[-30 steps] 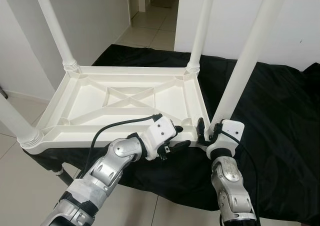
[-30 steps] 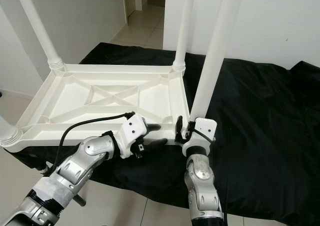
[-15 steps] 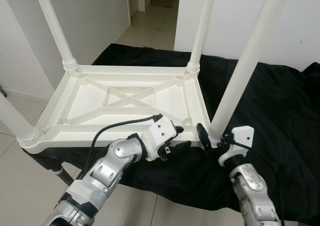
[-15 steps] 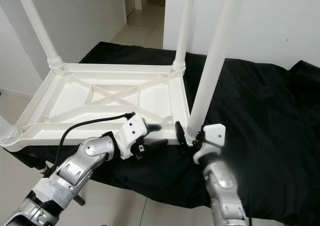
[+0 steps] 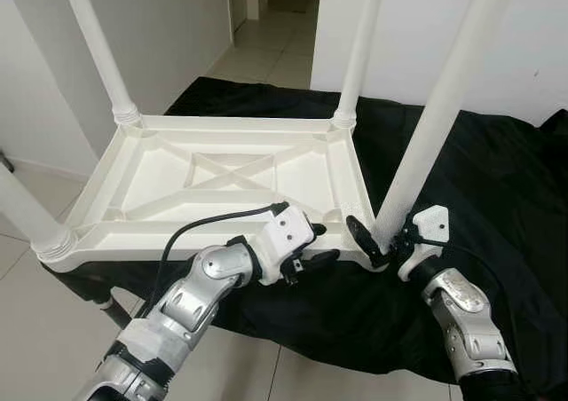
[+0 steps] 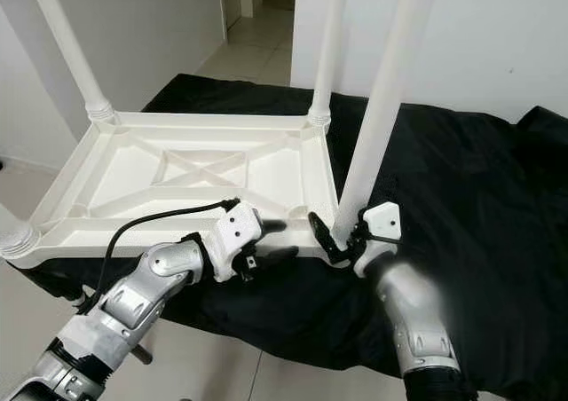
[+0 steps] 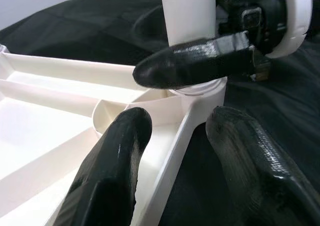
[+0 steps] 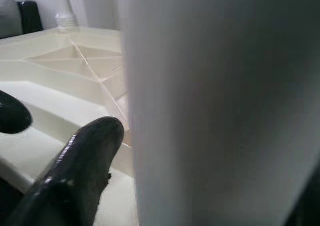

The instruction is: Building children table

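A white plastic table top (image 5: 222, 124) lies upside down on a black cloth, with white legs standing up from its corners. My left gripper (image 5: 318, 244) is at the near rim beside the right corner, one finger above the rim and one below, open around it; in the left wrist view the rim (image 7: 172, 151) runs between my fingers (image 7: 112, 171). My right gripper (image 6: 342, 237) clasps the base of the near right leg (image 5: 435, 117). One black finger (image 5: 359, 237) presses the leg's left side and the other is hidden behind it. The leg (image 8: 215, 111) is very close in the right wrist view.
The black cloth (image 5: 497, 197) stretches far to the right and behind the table. Other legs rise at the far left (image 5: 93, 46), far right (image 5: 359, 55) and near left (image 5: 27, 215). Tiled floor (image 5: 35, 330) lies below left, and a doorway (image 5: 266, 11) opens at the back.
My right wrist has swung rightward around the near right leg's base, its finger staying against the leg. The left gripper and the table top have not moved.
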Robot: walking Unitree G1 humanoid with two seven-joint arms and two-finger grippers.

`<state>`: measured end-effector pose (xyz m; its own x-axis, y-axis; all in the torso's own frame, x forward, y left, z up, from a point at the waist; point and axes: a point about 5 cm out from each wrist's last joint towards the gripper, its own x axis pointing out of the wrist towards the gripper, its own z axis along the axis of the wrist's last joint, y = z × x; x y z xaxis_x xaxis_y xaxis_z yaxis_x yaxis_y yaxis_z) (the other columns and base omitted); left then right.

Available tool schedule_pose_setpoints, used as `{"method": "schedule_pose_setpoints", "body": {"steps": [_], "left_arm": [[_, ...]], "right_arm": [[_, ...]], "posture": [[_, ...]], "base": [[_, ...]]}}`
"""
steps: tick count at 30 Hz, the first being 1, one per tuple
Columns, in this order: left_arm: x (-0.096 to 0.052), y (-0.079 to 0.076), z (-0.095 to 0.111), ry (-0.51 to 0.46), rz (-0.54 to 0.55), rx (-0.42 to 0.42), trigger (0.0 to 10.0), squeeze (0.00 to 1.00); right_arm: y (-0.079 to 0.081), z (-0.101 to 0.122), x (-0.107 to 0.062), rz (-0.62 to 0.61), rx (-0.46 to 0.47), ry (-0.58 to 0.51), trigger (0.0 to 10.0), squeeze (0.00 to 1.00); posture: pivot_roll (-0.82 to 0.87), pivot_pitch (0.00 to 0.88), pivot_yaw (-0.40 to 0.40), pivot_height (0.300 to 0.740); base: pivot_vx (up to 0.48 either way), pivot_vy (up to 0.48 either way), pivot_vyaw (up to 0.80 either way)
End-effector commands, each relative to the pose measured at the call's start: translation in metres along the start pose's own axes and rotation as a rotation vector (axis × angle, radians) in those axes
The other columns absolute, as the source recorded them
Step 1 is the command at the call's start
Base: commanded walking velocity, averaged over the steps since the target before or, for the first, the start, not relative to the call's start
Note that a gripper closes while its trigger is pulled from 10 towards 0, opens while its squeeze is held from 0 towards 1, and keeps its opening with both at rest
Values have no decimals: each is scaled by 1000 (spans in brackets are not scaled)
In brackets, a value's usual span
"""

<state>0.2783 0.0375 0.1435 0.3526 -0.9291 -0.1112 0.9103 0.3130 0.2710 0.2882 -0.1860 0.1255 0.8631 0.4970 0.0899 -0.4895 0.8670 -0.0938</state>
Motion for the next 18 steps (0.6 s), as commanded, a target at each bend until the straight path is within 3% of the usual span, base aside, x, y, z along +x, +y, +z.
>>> {"method": "schedule_pose_setpoints", "body": {"steps": [1, 14, 15, 16, 18], "left_arm": [[1, -2, 1, 9, -66, 13, 10000, 0], [0, -5, 0, 10, -54, 4, 10000, 0], [0, -5, 0, 9, -54, 3, 10000, 0], [0, -4, 0, 9, -54, 3, 10000, 0], [0, -4, 0, 9, -55, 3, 10000, 0]], "right_arm": [[-1, -3, 2, 42, -4, 20, 0, 0], [-4, -13, -7, 75, 11, 76, 0, 0], [-4, -13, -7, 61, 17, 74, 6863, 0], [-4, -12, -6, 54, 22, 71, 10000, 0], [-5, -11, -6, 30, 30, 67, 10000, 0]], "posture": [[-13, 8, -4, 740], [-13, 18, -15, 740], [-17, 20, -14, 740], [-17, 21, -15, 740], [-21, 22, -14, 740]], "base": [[0, 0, 0], [0, 0, 0], [0, 0, 0], [0, 0, 0], [0, 0, 0]]}}
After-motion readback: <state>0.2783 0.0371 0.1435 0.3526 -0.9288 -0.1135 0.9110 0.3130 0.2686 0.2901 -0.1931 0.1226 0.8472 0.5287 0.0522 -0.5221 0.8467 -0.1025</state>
